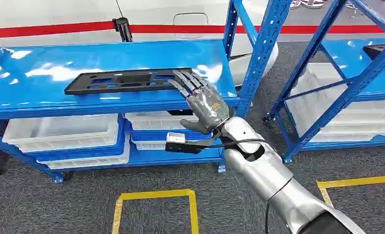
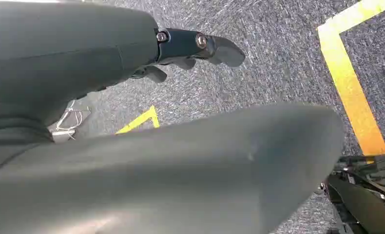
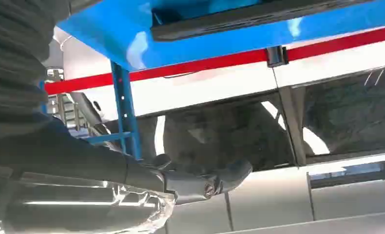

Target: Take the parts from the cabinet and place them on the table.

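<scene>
As the right robot hand (image 1: 203, 100) reached over the front lip of the blue metal shelf (image 1: 44, 80), its dark fingers (image 1: 185, 80) lay spread and flat across the near end of the long, flat black plastic part (image 1: 127, 80), while the thick thumb hung below the shelf edge. Nothing was yet gripped; the pose looked like preparation for a pinch of the panel's end, fingers above and thumb beneath. The part rested on the top deck of the cabinet, close to its front edge, its long axis running almost parallel to that edge, one end pointing toward the robot's left and the other lying under the fingers. That placement, judged from the head view, left the nearer end within the arm's reach. White plastic bins (image 1: 64, 131) sat on the lower level. The left robot hand (image 2: 195, 46) hung over grey carpet (image 2: 278, 44) with yellow floor tape (image 2: 349, 92), holding nothing visible; whether its fingers were curled or spread could not be told.
</scene>
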`<act>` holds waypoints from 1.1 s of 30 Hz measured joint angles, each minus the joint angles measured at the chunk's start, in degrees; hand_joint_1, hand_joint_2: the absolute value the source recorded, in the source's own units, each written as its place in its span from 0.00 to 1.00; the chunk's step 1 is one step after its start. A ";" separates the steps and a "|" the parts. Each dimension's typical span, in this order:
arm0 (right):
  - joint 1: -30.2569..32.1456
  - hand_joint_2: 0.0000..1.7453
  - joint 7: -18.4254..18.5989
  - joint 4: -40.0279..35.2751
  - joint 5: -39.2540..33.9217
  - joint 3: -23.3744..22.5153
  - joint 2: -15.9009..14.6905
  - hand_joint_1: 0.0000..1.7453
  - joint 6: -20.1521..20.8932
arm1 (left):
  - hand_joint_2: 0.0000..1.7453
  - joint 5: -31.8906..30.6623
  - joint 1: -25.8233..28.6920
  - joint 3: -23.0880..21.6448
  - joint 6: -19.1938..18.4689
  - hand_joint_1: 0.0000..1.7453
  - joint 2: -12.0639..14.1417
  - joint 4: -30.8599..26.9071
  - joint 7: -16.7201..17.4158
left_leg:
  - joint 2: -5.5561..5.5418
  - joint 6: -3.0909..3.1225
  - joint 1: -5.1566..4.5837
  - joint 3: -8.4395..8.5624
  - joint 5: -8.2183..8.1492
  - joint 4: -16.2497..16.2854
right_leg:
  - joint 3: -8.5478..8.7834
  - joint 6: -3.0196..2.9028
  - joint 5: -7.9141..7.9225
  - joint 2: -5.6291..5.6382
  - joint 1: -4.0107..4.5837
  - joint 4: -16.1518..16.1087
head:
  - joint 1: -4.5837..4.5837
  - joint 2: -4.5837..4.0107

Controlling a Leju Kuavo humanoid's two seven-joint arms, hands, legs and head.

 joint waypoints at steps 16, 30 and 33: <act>-2.39 1.00 2.41 2.73 1.49 3.93 2.36 0.00 2.91 | 0.00 -1.01 -0.12 0.00 -0.42 0.00 0.00 0.20 0.18 | 0.08 0.00 0.01 -0.01 0.00 0.00 | -0.06 0.00 0.00 0.02 0.01 0.02 | -0.02 0.00; -6.27 1.00 6.93 26.47 3.08 7.63 14.23 0.00 3.71 | 0.00 -1.86 -0.38 0.11 0.70 0.00 -0.20 0.35 0.22 | 0.03 -0.02 0.04 -0.03 0.01 0.00 | -0.07 0.00 0.00 0.01 0.05 0.04 | 0.00 0.00; -6.96 1.00 7.04 30.58 2.82 7.82 15.65 0.00 3.30 | 0.00 -1.81 -0.41 0.33 1.14 0.00 -0.24 0.37 0.22 | 0.03 -0.02 0.04 -0.03 0.01 0.00 | -0.08 0.00 0.00 0.02 0.05 0.04 | 0.00 0.00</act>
